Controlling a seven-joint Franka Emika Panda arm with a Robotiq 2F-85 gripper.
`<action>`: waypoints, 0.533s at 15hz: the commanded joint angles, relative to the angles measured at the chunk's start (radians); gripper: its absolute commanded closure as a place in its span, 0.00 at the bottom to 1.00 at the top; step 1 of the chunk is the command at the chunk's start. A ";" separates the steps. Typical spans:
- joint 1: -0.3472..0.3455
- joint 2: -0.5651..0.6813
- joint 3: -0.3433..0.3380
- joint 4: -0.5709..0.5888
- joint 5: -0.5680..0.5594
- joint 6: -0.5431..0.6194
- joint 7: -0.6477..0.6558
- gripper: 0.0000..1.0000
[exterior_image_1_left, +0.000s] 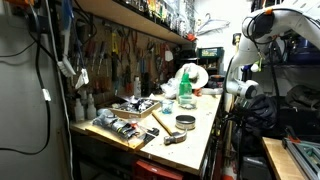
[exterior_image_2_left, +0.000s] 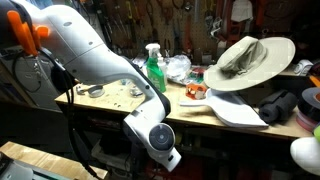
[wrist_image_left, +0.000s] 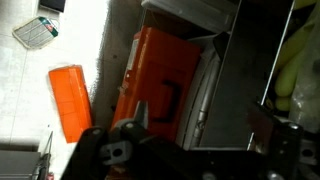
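We see the white arm folded down over the front edge of the workbench. Its wrist joint hangs below the bench top, at about 6 o'clock from the green spray bottle.

In the wrist view the gripper points downward. Its 2 fingers are spread wide with nothing between them, so the claw is released. The orange case is nearest to it, at about 11 o'clock from the gripper and apart from the fingers. The case's black handle faces us, and the case looks closed, so we cannot tell what is inside.

1 flat orange piece lies at 9 o'clock from the case, and a yellow object sits at 3 o'clock.

On the bench, 1 open tray holds small dark pieces that we cannot make out. A wide-brimmed hat rests at 3 o'clock from the bottle.
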 joint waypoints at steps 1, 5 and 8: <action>-0.041 0.021 0.027 0.034 0.001 -0.030 0.036 0.00; -0.064 0.011 0.013 0.039 -0.076 -0.134 0.042 0.00; -0.088 0.013 0.019 0.056 -0.086 -0.171 0.042 0.00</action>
